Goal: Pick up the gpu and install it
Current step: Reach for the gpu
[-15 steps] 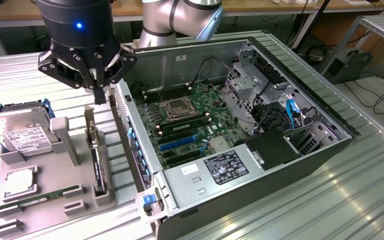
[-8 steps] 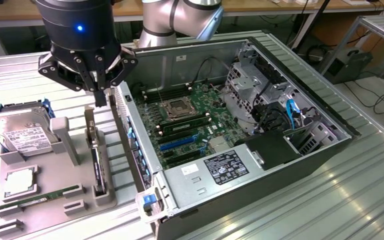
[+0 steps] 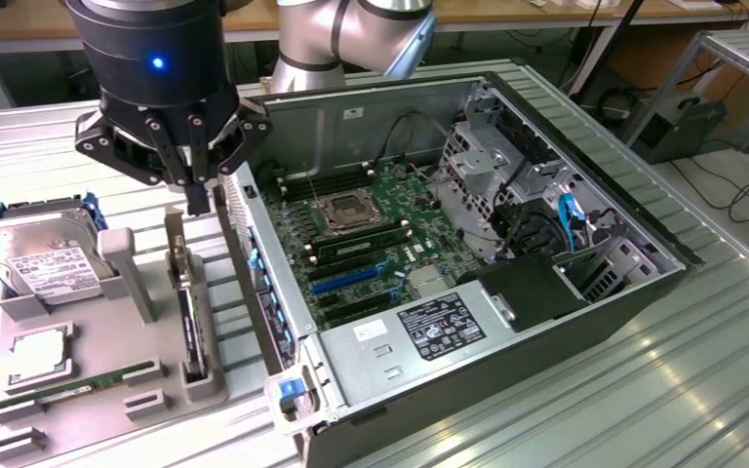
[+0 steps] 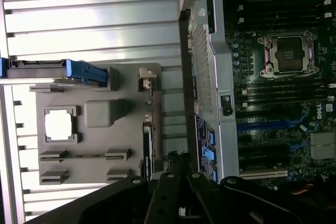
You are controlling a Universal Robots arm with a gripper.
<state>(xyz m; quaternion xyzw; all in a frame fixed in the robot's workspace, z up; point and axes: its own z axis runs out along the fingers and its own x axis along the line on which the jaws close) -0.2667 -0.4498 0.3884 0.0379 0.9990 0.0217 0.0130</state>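
The gpu [image 3: 188, 322] is a slim black card standing on edge in a slot of the grey holder tray [image 3: 101, 336], just to the exterior view's left of the open computer case [image 3: 479, 244]. My gripper [image 3: 199, 200] hangs above the gpu's far end with its fingers shut together and nothing between them. It is close to the card's top edge but apart from it. In the wrist view the gpu [image 4: 148, 140] runs along the tray's edge beside the case wall. The black fingers [image 4: 168, 182] meet at the gripper [image 4: 177, 157] near the card's end.
On the tray lie a silver hard drive [image 3: 43, 258] in a blue caddy, a CPU [image 3: 39, 353] and a green RAM stick [image 3: 82, 383]. The case's side wall [image 3: 255, 273] rises right beside the gpu. Inside, the motherboard shows blue expansion slots [image 3: 348, 278].
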